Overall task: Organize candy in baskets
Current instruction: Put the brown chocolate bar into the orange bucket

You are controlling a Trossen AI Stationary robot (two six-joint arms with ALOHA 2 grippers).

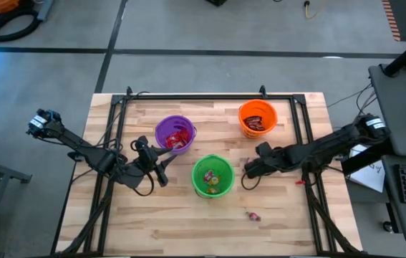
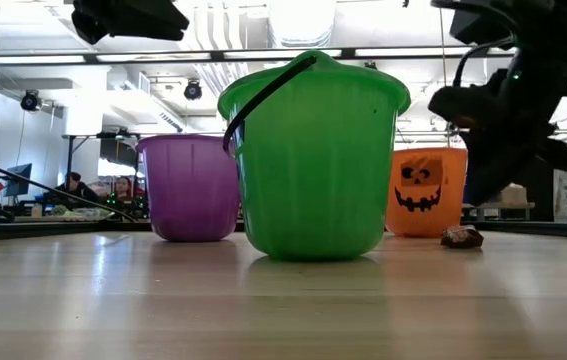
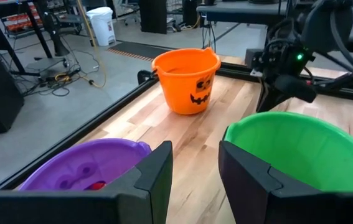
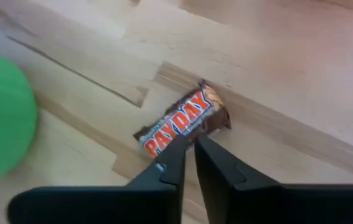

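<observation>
The right hand [image 4: 188, 146], fingers nearly pressed together, hovers just behind the PayDay bar [image 4: 182, 124]; it should spread wider and straddle the wrapper.

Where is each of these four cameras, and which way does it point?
High view: above the table, looking straight down; both arms, purple bucket, orange bucket, green bucket.
Low view: at tabletop height, looking level across at the three buckets; arms enter from above.
Left wrist view: on the left arm, looking past the open left gripper toward the buckets.
Right wrist view: on the right arm, looking down at a candy bar at the right gripper.
Shared: the green bucket appears in all four.
</observation>
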